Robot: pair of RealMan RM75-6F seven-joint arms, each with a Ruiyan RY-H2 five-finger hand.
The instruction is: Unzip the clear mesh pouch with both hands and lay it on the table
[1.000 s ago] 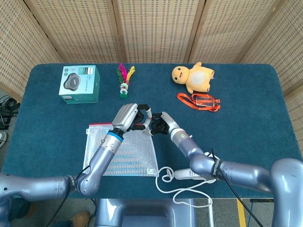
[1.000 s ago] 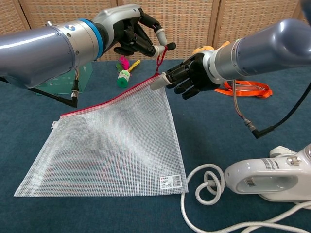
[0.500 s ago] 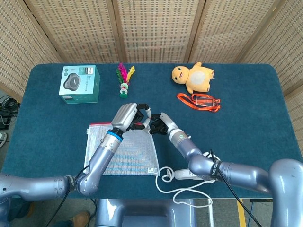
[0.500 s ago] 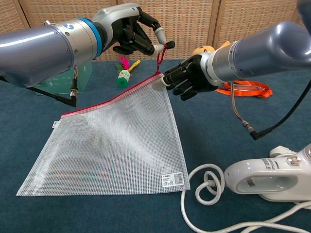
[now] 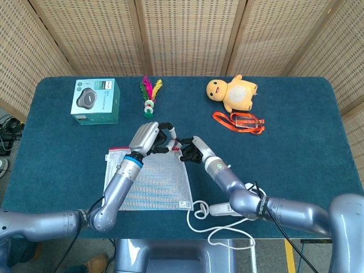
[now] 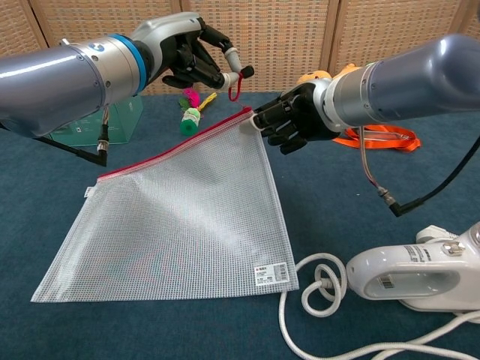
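The clear mesh pouch (image 6: 172,217) with a red zip edge lies slanted, its lower edge on the table and its top right corner raised. My left hand (image 6: 191,56) pinches the red zip pull loop (image 6: 235,84) just left of that corner. My right hand (image 6: 296,120) grips the raised corner itself. In the head view the left hand (image 5: 149,139) and right hand (image 5: 191,151) meet above the pouch (image 5: 151,182) at the table's front middle. Whether the zip has parted is too fine to tell.
A white corded device (image 6: 420,277) lies right of the pouch, its cord (image 6: 322,289) looped by the pouch's lower corner. Along the far side stand a teal box (image 5: 95,101), a feather shuttlecock (image 5: 149,96), a yellow plush toy (image 5: 233,92) and an orange lanyard (image 5: 239,121).
My left hand has drawn the red pull a little to the left, away from the corner. The right hand keeps its hold on the corner, and the pouch has shifted slightly.
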